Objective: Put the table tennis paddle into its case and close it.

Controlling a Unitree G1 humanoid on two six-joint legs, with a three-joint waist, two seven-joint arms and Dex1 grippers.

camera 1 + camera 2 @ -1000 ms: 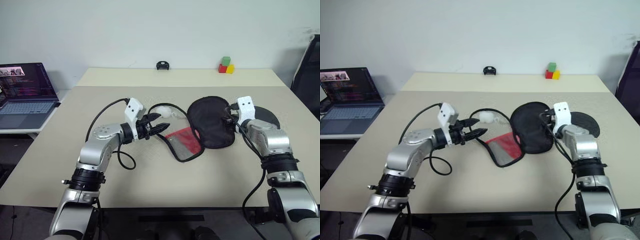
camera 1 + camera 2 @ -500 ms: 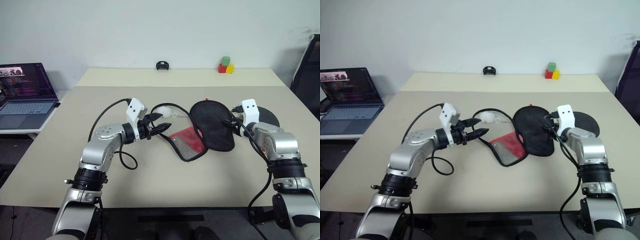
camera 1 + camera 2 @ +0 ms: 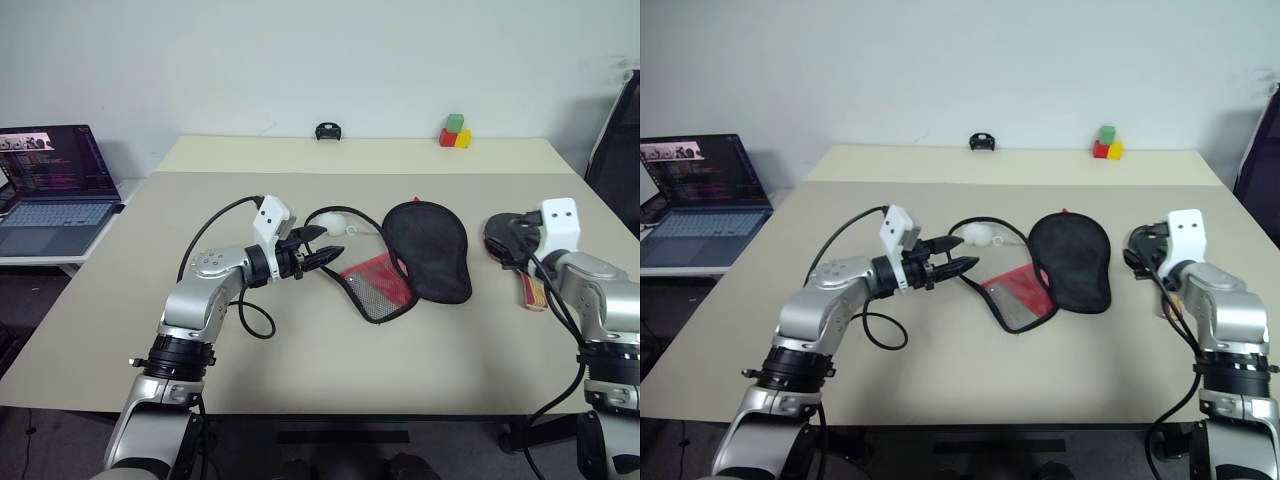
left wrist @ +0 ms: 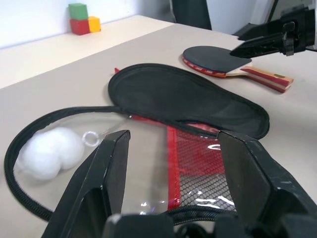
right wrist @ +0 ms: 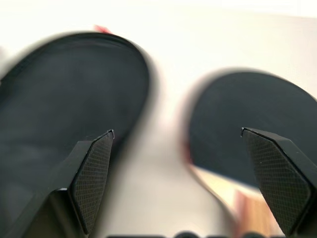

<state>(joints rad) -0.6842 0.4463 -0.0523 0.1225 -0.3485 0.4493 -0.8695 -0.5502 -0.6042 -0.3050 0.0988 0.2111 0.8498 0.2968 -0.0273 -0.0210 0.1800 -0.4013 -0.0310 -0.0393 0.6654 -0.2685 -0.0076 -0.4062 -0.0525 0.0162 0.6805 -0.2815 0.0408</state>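
Observation:
The case (image 3: 430, 250) lies open mid-table, its black lid flat to the right. Its clear and red mesh panel (image 3: 375, 280) lies to the left, with a white ball (image 3: 335, 222) inside the zip rim. My left gripper (image 3: 322, 247) points level at the case's left rim and is open, with the rim lying between its fingers (image 4: 111, 168). The table tennis paddle (image 4: 213, 57) rests right of the case, black blade up, wooden handle (image 3: 533, 290) toward me. My right gripper (image 5: 177, 131) hangs open over the blade, holding nothing.
An open laptop (image 3: 50, 180) sits on a side table at far left. Red, green and yellow blocks (image 3: 453, 132) and a small black object (image 3: 325, 131) stand near the table's back edge. A dark chair (image 3: 615, 140) stands at far right.
My right gripper let go of the case's black lid, opened wide and swung right to above the paddle. The lid dropped flat. The left arm stayed put.

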